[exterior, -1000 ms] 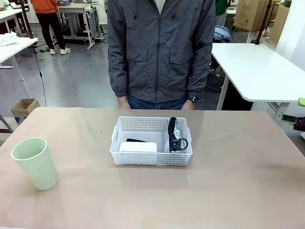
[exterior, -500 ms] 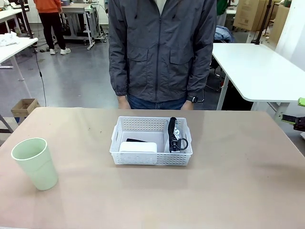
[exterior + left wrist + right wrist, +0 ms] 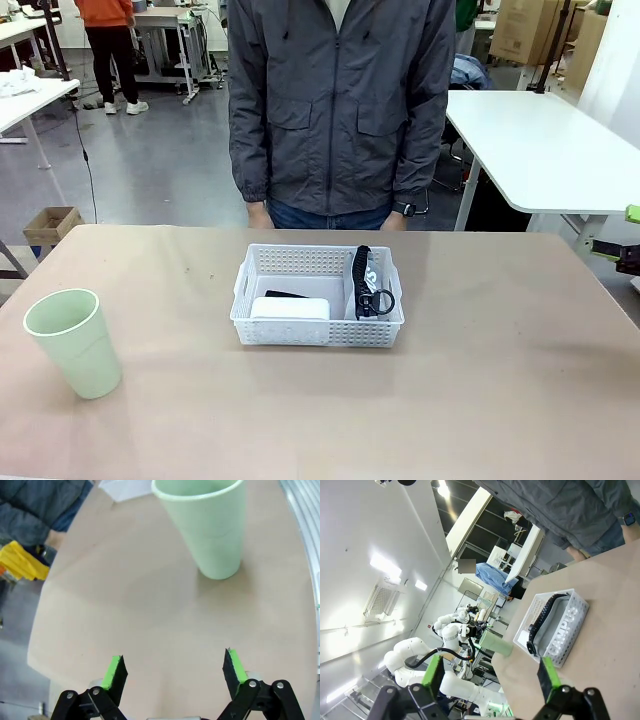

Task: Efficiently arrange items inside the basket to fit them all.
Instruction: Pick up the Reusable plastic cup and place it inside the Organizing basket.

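Cup (image 3: 73, 342) unmoved, well left of basket (image 3: 316, 330); both pairs of jaws remain released.

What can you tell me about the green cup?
The pale green cup looks like smooth matte plastic, wider at the rim than the base. It stands upright on the brown table at the robot's left, well apart from the white basket. Only the table touches it; the open left gripper is apart from it.
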`<state>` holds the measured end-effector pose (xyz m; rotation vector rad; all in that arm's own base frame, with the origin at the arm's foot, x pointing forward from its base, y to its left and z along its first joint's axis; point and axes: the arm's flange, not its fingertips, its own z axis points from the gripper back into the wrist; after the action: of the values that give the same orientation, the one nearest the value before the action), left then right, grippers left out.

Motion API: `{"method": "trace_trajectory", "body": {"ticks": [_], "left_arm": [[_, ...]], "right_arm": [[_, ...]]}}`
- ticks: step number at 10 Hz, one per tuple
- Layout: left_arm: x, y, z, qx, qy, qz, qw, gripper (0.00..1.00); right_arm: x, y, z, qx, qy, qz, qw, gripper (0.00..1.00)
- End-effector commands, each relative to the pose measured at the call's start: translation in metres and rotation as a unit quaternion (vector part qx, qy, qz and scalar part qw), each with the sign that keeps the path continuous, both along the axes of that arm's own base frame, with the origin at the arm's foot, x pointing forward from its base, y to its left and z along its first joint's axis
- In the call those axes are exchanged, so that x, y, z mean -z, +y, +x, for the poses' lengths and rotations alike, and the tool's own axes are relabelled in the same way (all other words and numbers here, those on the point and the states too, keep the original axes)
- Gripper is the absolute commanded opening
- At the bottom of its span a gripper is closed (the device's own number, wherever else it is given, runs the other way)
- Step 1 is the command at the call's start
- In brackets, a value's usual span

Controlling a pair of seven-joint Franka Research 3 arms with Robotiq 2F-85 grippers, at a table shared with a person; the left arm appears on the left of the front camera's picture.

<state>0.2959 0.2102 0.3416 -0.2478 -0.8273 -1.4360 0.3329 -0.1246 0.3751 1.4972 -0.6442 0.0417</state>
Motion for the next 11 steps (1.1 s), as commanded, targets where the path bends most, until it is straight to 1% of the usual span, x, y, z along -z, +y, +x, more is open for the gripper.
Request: {"method": "trace_trajectory", "body": {"ticks": [1,4,6,8,10,11], "left_arm": [[0.019,-0.015,0.009,-0.003,-0.026,0.008,1.0,1.0],[0.04,-0.038,0.028,0.024,-0.03,0.029,0.999,1.0],[0.049,-0.046,0.032,0.041,-0.029,0.038,0.998,1.0],[0.064,-0.054,0.037,0.043,-0.041,0.038,0.998,1.0],[0.075,-0.061,0.043,0.054,-0.031,0.032,0.998,1.0],[0.077,-0.062,0.043,0.065,-0.016,0.025,0.997,1.0]], "right_arm": [[-0.005,0.0,0.001,0.006,0.01,0.002,1.0,1.0],[-0.005,0.0,0.001,0.006,0.01,0.002,1.0,1.0],[-0.005,0.0,0.001,0.006,0.01,0.002,1.0,1.0],[-0.005,0.0,0.001,0.006,0.01,0.002,1.0,1.0],[-0.005,0.0,0.001,0.006,0.01,0.002,1.0,1.0],[-0.005,0.0,0.001,0.006,0.01,0.002,1.0,1.0]]}}
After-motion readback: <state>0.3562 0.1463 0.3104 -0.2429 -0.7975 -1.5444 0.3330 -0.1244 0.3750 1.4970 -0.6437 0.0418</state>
